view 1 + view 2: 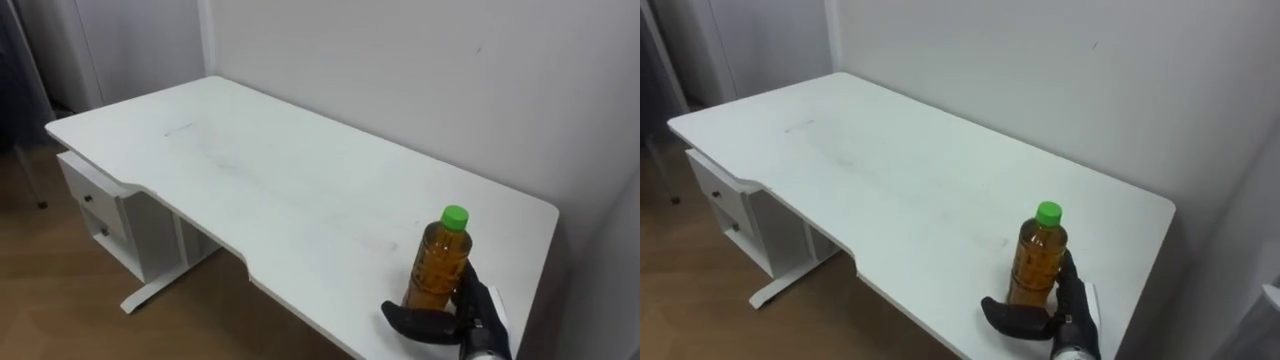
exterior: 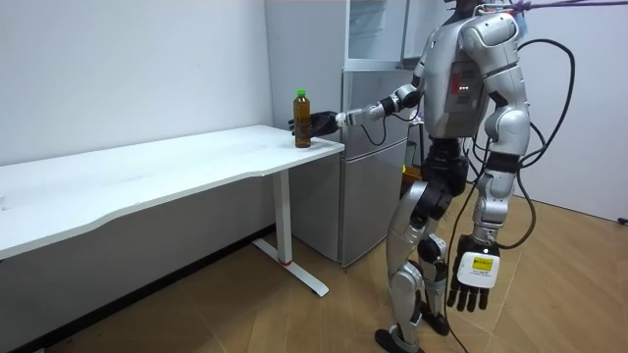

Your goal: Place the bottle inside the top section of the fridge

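Observation:
A clear bottle [image 1: 438, 262] of amber liquid with a green cap stands upright on the white desk [image 1: 250, 170], close to its near right corner. My right hand [image 1: 470, 315] comes in from the lower right and is open around the bottle's base, thumb across the front and fingers straight behind. In the room view I stand beside the desk's end with that arm stretched to the bottle [image 2: 302, 120]. The grey fridge [image 2: 378, 186] is just behind me, with its upper compartment [image 2: 378, 29] above. My left hand [image 2: 472, 279] hangs at my side with straight fingers.
A white drawer unit [image 1: 100, 215] sits under the desk's far left end. A plain wall runs along the desk's back edge. Wooden floor [image 2: 294, 314] lies between the desk and the fridge.

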Robot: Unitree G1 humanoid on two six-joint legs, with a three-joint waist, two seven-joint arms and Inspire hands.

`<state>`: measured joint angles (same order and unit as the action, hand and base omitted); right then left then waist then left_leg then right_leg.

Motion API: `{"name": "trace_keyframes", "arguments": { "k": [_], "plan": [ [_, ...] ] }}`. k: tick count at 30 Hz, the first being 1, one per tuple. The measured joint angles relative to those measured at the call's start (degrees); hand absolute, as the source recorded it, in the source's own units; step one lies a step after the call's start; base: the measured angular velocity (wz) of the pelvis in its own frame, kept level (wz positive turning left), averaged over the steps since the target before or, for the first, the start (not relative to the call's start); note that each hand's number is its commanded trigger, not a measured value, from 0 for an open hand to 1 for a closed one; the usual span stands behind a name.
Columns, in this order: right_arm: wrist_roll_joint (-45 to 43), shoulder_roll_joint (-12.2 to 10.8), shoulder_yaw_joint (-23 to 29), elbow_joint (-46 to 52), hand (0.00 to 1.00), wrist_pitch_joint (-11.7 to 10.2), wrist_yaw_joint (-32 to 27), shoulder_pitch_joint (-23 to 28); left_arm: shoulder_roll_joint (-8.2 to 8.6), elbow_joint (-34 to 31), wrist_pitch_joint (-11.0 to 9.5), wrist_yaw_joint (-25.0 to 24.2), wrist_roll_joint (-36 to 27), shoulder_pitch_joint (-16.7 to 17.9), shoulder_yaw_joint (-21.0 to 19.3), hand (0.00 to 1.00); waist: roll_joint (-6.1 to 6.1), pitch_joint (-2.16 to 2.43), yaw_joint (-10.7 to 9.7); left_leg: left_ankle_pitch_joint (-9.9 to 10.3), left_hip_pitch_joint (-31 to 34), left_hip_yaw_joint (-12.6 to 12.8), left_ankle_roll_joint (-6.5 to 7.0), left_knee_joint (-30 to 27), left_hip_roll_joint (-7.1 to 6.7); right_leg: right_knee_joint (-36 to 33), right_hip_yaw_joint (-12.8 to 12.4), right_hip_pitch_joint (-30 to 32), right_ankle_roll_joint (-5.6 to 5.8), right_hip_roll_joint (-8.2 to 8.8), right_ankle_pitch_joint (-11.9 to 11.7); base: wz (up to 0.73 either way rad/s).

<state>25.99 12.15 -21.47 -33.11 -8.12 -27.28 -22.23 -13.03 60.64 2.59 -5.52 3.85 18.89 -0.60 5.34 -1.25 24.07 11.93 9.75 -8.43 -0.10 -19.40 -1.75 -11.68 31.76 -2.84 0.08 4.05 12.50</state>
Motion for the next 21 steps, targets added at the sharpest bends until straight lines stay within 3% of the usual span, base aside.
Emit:
{"name": "trace_keyframes", "arguments": {
  "k": [3,6,13,21],
  "plan": [
    [0.1,0.0,0.0,0.0,0.0,0.0,0.0,-0.3,0.0,-0.1,0.0,0.0,0.0,0.0,0.0,0.0,-0.1,0.39,0.0,-0.1,0.0,0.0,0.0,0.0,0.0,0.0,0.0,0.0,0.0,0.01,0.0,0.0],
    [0.5,0.0,0.1,0.0,0.0,0.0,0.0,-0.4,-0.02,0.0,0.0,0.1,-2.0,0.4,0.0,0.0,-0.11,0.43,0.1,-0.2,-0.3,0.0,-0.03,0.0,0.0,-0.2,0.0,-0.2,0.0,0.03,0.0,0.0],
    [0.6,0.0,0.1,0.0,0.0,0.0,-0.1,-0.4,-0.19,-0.5,0.9,0.8,-2.1,2.1,0.0,0.0,-0.12,0.4,0.1,-0.3,-0.3,-0.2,-0.06,0.0,-0.02,-0.2,0.1,-0.3,0.0,0.06,0.0,0.0],
    [0.8,0.1,0.1,0.0,0.0,0.3,-1.7,-3.2,-0.6,-1.2,1.1,1.6,-2.2,2.1,0.0,0.0,-0.23,0.05,0.1,-0.3,-0.3,-0.2,-0.08,0.1,-0.11,0.0,0.0,-0.1,0.05,0.39,0.1,0.0]
  ]
}}
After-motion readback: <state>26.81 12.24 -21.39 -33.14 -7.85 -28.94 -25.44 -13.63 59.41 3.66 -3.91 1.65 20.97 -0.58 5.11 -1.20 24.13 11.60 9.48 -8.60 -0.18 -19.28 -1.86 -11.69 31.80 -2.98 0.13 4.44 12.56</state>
